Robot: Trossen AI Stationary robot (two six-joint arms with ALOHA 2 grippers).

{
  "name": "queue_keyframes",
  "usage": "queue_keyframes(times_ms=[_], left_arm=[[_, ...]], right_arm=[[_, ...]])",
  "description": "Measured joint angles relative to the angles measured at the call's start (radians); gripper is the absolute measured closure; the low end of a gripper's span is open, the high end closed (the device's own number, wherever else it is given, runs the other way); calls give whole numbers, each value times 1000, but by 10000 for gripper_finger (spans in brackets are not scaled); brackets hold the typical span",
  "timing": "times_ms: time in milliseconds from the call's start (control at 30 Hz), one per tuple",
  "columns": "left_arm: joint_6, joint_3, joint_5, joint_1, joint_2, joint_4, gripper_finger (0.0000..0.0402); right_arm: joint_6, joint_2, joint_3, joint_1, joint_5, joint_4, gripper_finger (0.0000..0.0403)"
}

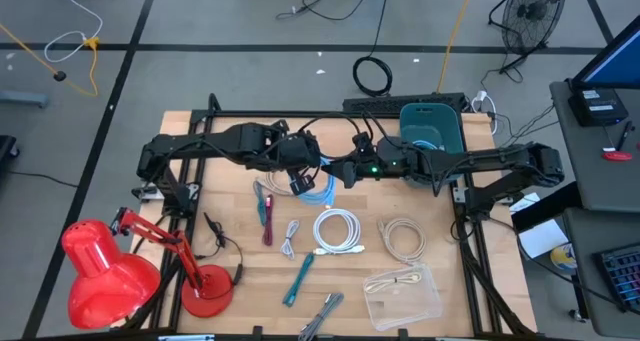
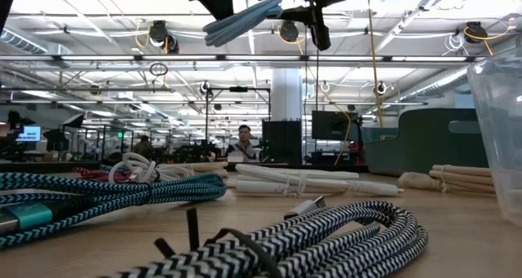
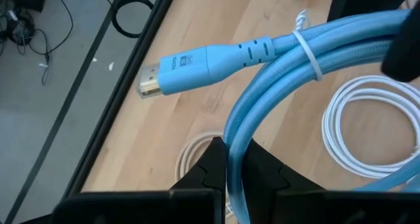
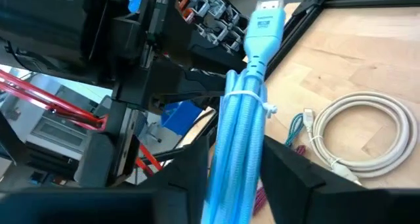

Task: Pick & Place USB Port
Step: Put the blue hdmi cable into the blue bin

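Landmark: teal bin (image 1: pixel 432 129).

Left gripper (image 1: pixel 300 173), left of the bin, is clamped on the blue cable coil (image 1: pixel 316 187). The coil hangs above the table between both arms. Right gripper (image 1: pixel 350 171), nearer the bin, also pinches the coil. Judged a handover, so the right arm can carry it binward.
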Motion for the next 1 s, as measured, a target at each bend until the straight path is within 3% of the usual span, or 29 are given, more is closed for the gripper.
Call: queue_keyframes(times_ms=[167,400,600,833,1000], left_arm=[[-30,0,0,-1,-12,1,350],[-86,-2,-76,-7,-94,11,282],[-200,-1,-198,6,-258,48,275],[-438,0,-199,40,-453,62,274],[-514,1,-107,46,-518,76,273]], right_arm=[[-8,0,0,0,-1,3,337],[-12,0,1,0,-3,8,346],[-1,-4,1,1,-25,47,353],[37,-24,0,0,-71,275,354],[43,-48,1,0,-99,440,355]])
